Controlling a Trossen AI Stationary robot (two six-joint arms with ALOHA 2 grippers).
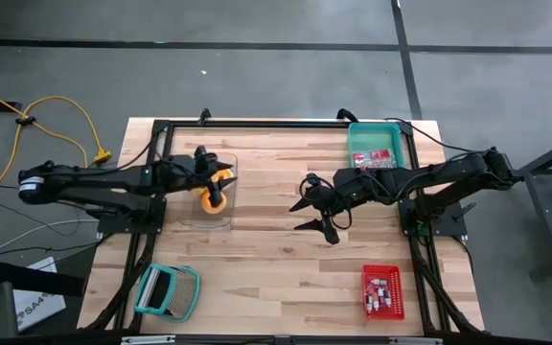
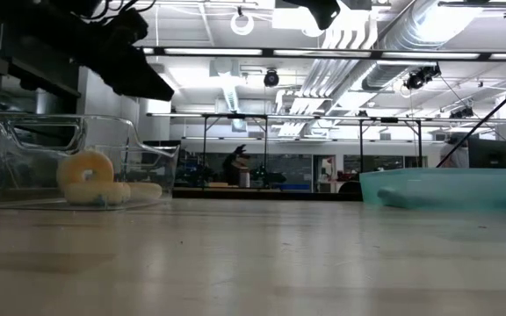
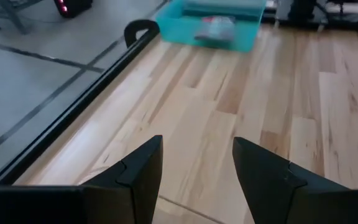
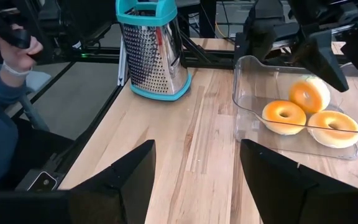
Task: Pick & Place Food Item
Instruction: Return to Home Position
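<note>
Evidently, left tool [image 3: 197, 171] and right tool [image 4: 196, 171] hung half open, empty, because three orange ring doughnuts [image 4: 284, 117] lay in the clear plastic bin [image 4: 244, 102].

Three doughnuts [image 4: 284, 116] lie in the bin [image 1: 192, 216] at the worktop's [image 1: 257, 259] left; a tray [image 1: 377, 126] is far right, a grater [image 1: 168, 291] near left.

The table [image 1: 257, 259] lay bare across its middle, giving open passage between the arms. On the left the bin [image 1: 209, 222] blocked the way, with the left gripper [image 1: 217, 180] spread above it. The right gripper [image 1: 301, 218], fingers apart, hung just right of centre. The tray [image 1: 356, 139], basket [image 1: 383, 268] and grater [image 1: 168, 291] filled three corners, and a black frame [image 1: 257, 123] ran along the edges
</note>
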